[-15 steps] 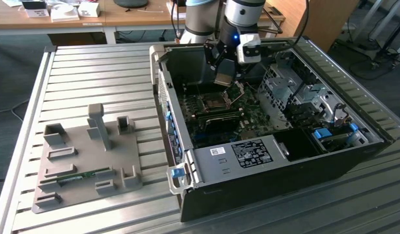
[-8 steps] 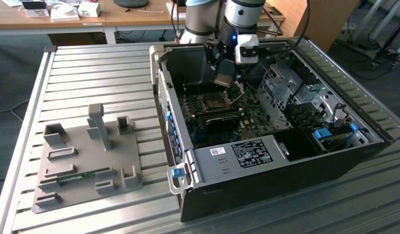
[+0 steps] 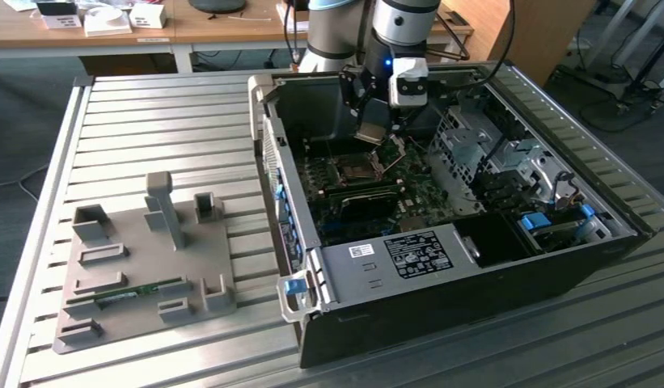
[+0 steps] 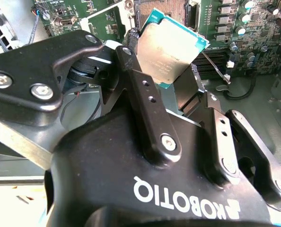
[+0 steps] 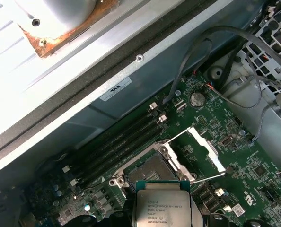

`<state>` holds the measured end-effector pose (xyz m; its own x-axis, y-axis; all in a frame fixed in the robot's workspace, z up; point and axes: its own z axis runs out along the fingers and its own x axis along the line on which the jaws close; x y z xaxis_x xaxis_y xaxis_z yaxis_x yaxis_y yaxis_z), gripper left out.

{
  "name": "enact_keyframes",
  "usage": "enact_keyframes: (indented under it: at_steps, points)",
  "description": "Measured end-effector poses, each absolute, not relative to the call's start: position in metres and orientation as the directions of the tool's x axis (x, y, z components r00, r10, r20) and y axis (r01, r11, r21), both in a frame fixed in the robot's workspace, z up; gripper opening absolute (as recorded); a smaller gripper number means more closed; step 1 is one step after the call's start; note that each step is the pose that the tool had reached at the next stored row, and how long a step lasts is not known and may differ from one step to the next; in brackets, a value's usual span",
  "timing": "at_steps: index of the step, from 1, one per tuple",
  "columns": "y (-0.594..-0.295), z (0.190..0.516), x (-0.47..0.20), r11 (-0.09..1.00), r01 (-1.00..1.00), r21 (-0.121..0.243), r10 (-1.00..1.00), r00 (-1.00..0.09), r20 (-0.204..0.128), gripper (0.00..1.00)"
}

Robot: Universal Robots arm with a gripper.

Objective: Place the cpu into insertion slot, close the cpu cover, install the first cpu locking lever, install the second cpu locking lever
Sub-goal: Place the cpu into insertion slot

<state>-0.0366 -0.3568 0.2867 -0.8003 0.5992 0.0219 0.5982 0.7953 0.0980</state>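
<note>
Gripper clamped on the cpu, inside the open computer case.
Flat square chip, silvery top, green rim, held tilted above the dark metal-rimmed insertion slot; the thin metal cpu cover is swung open beside it.

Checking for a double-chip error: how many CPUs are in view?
1. The cpu is held between the fingers of the gripper, above the open insertion slot. Parts of the case interior are hidden by the arm.
</note>
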Motion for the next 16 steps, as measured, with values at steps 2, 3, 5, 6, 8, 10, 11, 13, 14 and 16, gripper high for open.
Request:
enact_keyframes:
  at_steps: [2, 3, 5, 6, 8, 10, 11, 13, 14, 16]
  points:
    - [-0.3568, 0.2864, -0.0366, 0.795, 0.598, 0.098, 0.599, -0.800, 0.022, 0.54]
    - [-0.3568, 0.2863, -0.0367, 0.795, 0.598, 0.098, 0.599, -0.800, 0.022, 0.54]
    - [-0.3568, 0.2862, -0.0368, 0.795, 0.598, 0.098, 0.599, -0.800, 0.022, 0.54]
    - [-0.3568, 0.2862, -0.0368, 0.795, 0.598, 0.098, 0.599, -0.800, 0.022, 0.54]
    - [-0.3568, 0.2861, -0.0368, 0.794, 0.600, 0.098, 0.601, -0.799, 0.022, 0.54]
    - [-0.3568, 0.2857, -0.0368, 0.783, 0.614, 0.098, 0.615, -0.788, 0.022, 0.54]
    - [-0.3568, 0.2855, -0.0369, 0.774, 0.625, 0.098, 0.627, -0.779, 0.022, 0.54]
    - [-0.3568, 0.2850, -0.0368, 0.753, 0.651, 0.098, 0.653, -0.757, 0.022, 0.54]
    - [-0.3568, 0.2846, -0.0368, 0.741, 0.664, 0.098, 0.665, -0.746, 0.022, 0.54]
    - [-0.3568, 0.2839, -0.0368, 0.716, 0.691, 0.098, 0.692, -0.721, 0.022, 0.54]
